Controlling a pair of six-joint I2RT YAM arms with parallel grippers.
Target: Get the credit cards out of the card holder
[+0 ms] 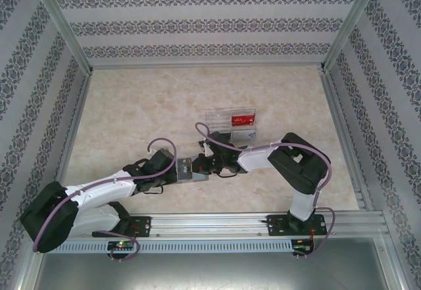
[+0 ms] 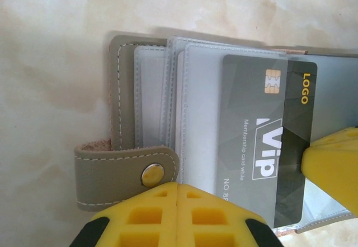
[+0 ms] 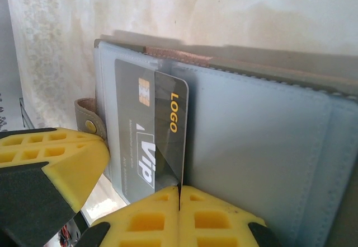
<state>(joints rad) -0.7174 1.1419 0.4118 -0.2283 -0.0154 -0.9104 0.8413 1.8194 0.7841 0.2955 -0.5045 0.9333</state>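
Judging by its look, the dark card point(image 2: 263, 129) is light, thin & stiff, w/ a glossy face that will slip easily. The safe place to take it is the free edge that stands out of the sleeve, flat between the two pads, not at a corner. The card holder point(image 2: 126, 90) is soft, so it will probably bend and follow the card if nothing keeps it down.

The holder lies open on the pale table point(image 2: 45, 62), approx. at the middle, between the two arms. It is grey w/ white stitching, and has a strap point(image 2: 112, 174) w/ a metal snap point(image 2: 152, 175) and several clear plastic sleeves point(image 2: 193, 118). The card is dark grey, w/ a gold chip, yellow "LOGO" and white "Vip" print. About a third of it is out of the sleeve; the rest is under the cloudy plastic.

The left claw point(image 2: 178, 186) is pressed together on the holder's near edge, just beside the strap. The right claw point(image 3: 179, 190) is pressed together too, pinching the free edge of the dark card.

In the top view a red card point(image 1: 242, 119) lies at the clear tray point(image 1: 220, 114), farther up the table, apart from the holder.
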